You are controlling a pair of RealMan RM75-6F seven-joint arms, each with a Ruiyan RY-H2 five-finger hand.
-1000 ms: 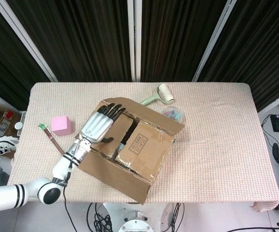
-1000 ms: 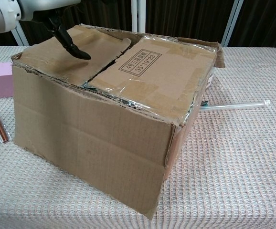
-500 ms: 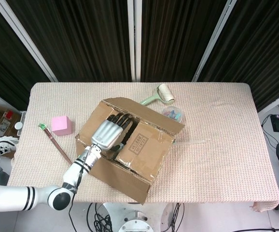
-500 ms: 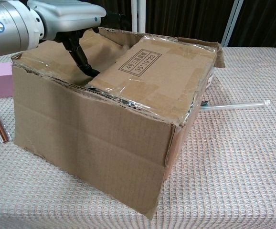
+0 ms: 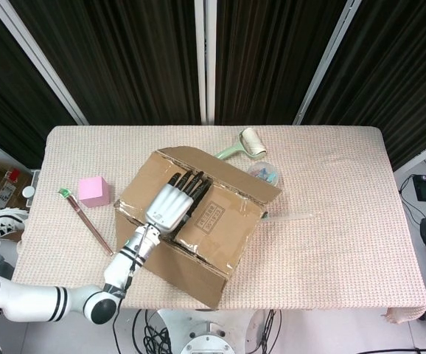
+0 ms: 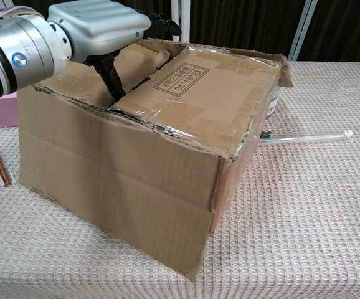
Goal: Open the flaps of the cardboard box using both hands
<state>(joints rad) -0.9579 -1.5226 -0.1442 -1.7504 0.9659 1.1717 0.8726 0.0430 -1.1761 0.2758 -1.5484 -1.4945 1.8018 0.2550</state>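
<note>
Pencil (image 5: 84,219): lies near the tabletop's (image 5: 346,243) left edge, with a pink cube (image 5: 93,190) just beside it toward the far side.
Left hand (image 5: 174,204): spread flat over the box's left flap (image 5: 148,182); only the dark thumb tip dips into the seam between the two top flaps. It grasps nothing that can be seen; whether a finger hooks a flap edge cannot be told.
Cardboard box (image 6: 130,180): sits left of centre on the tabletop, turned at an angle to the edges, top flaps down.
Right flap (image 6: 202,93): closed, labelled, taped, directly right of the hand across the seam.
Key relation: the seam runs from the box's near side to its far side, right under the left hand; the flaps must swing outward from it.
Right hand: not visible in either view; the left is nearer.
Lint roller (image 5: 248,144): just beyond the box's far corner.
</note>
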